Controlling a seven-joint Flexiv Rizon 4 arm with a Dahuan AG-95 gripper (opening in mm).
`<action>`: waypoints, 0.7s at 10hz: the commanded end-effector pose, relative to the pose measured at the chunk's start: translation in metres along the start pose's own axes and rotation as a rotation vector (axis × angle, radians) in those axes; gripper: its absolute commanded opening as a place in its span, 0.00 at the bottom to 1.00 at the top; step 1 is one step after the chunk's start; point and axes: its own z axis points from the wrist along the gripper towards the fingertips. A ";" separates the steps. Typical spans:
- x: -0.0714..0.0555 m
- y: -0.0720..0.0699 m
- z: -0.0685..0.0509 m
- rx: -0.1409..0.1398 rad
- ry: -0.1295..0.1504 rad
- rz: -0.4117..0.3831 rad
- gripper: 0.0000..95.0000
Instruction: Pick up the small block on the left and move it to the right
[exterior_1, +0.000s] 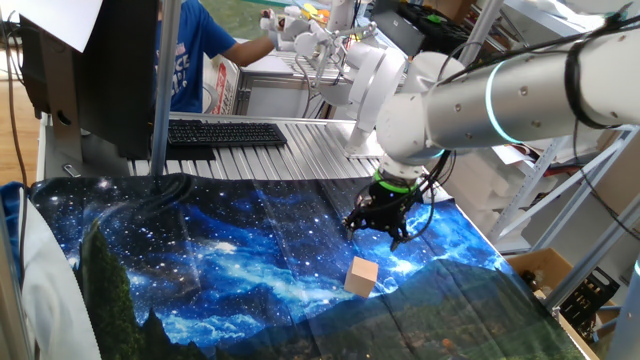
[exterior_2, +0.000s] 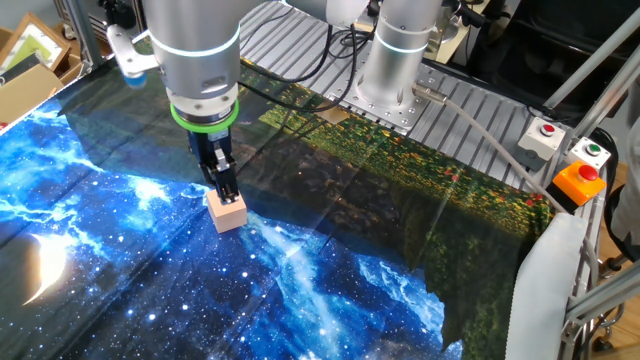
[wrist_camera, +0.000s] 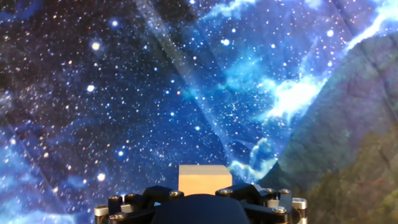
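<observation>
In one fixed view I see the small block (exterior_1: 362, 276) lying on the starry cloth of the counter (exterior_1: 200, 260), with my pincer (exterior_1: 381, 226) above and apart from it. The other fixed view puts the pincer (exterior_2: 221, 180) just over the block (exterior_2: 227, 211), though I cannot tell how wide it stands. In the hand view the block (wrist_camera: 205, 179) sits just ahead of the fingers; it looks light, stiff wood, so I'd grip two opposite flat faces.

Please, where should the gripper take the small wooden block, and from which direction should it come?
Probably from straight above, closing on two opposite vertical side faces of the small block. It is a plain cube lying flat on the galaxy cloth, so its sides are flat and parallel, and nothing stands beside it. The gripper already hangs above it, pointing down; the fingers should line up square with the faces.
</observation>
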 end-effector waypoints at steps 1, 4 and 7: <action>0.000 0.002 0.007 -0.010 0.001 -0.002 1.00; 0.005 0.010 0.019 -0.020 -0.005 0.006 1.00; 0.009 0.011 0.030 -0.029 -0.009 0.002 1.00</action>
